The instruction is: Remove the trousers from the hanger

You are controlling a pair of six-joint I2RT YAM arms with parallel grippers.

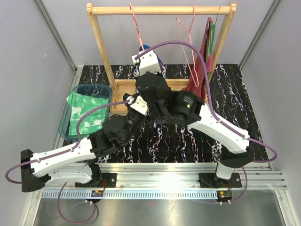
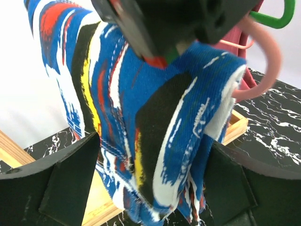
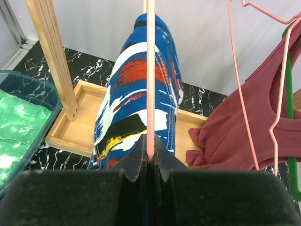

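Over the marbled tabletop (image 1: 235, 94) we've got the right end effector (image 3: 149, 162) clamped on the hanger (image 3: 150, 70), blue trousers (image 3: 136, 94) hanging long-axis down from it, between the spread jaws of our left end effector (image 2: 150, 157).

Blue trousers (image 3: 127, 94) patched red, white, black and yellow, a pink hanger (image 3: 150, 70), white-marbled green trousers (image 1: 87, 110), black white-veined table (image 1: 235, 94).

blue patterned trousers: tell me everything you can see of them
Knit-looking cloth, blue with red, white, black and yellow patches. The trousers are draped over the pink hanger and hang straight down above the rack's wooden base. The right gripper is shut on the hanger wire in front of them. The left gripper stands open around their lower end; contact unclear.
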